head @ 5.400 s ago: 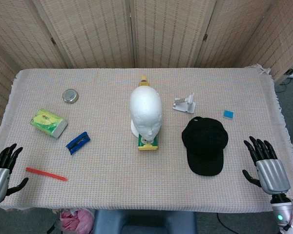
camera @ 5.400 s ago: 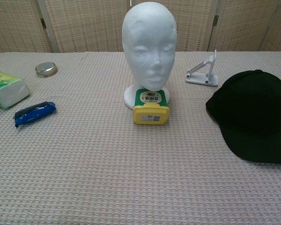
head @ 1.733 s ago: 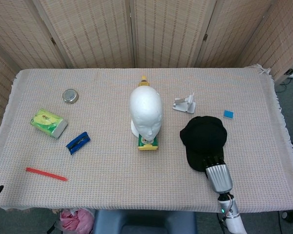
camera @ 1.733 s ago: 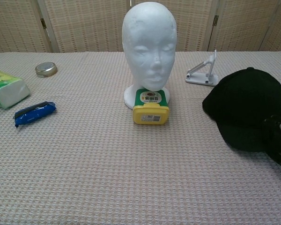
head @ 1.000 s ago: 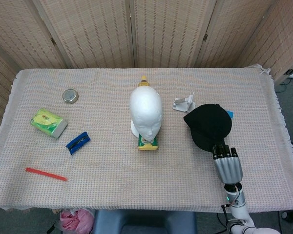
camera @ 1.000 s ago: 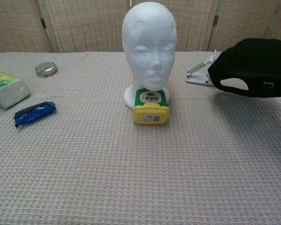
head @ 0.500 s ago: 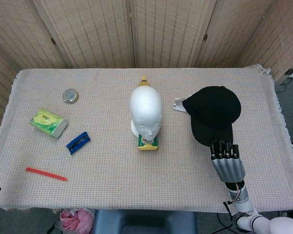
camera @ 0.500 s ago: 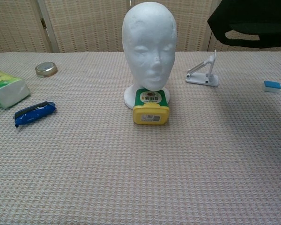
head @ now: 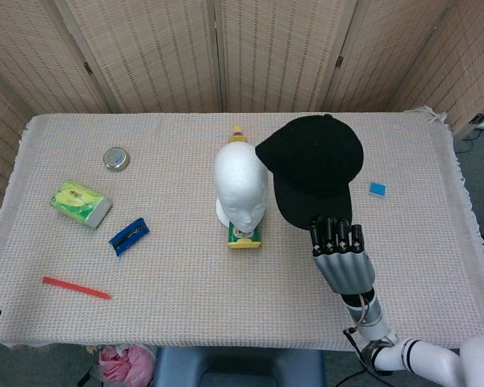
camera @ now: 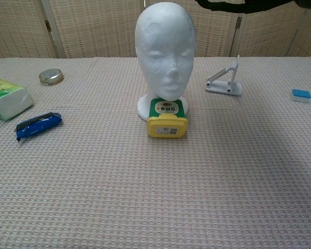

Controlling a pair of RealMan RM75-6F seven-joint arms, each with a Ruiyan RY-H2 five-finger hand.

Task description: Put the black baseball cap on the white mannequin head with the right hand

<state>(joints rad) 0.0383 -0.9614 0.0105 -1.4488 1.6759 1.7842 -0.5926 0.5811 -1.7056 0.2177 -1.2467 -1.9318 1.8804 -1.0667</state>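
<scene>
The white mannequin head (head: 240,184) (camera: 165,52) stands upright mid-table, bare, facing the near edge. My right hand (head: 342,256) holds the black baseball cap (head: 315,167) by its brim, high above the table and just right of the mannequin head. In the chest view only the cap's lower rim (camera: 249,5) shows at the top edge, above and right of the head. Of my left hand only a fingertip shows, at the left edge of the head view.
A yellow-green container (head: 244,235) lies against the mannequin's base. A white stand (camera: 225,79) and a blue block (head: 377,189) sit to the right. To the left are a blue packet (head: 129,235), a green tissue pack (head: 81,203), a metal tin (head: 116,158) and a red stick (head: 76,288).
My right hand took hold of the cap by its brim, lifted it off the table and carried it up and left toward the mannequin head. My left hand rose and moved almost out of view.
</scene>
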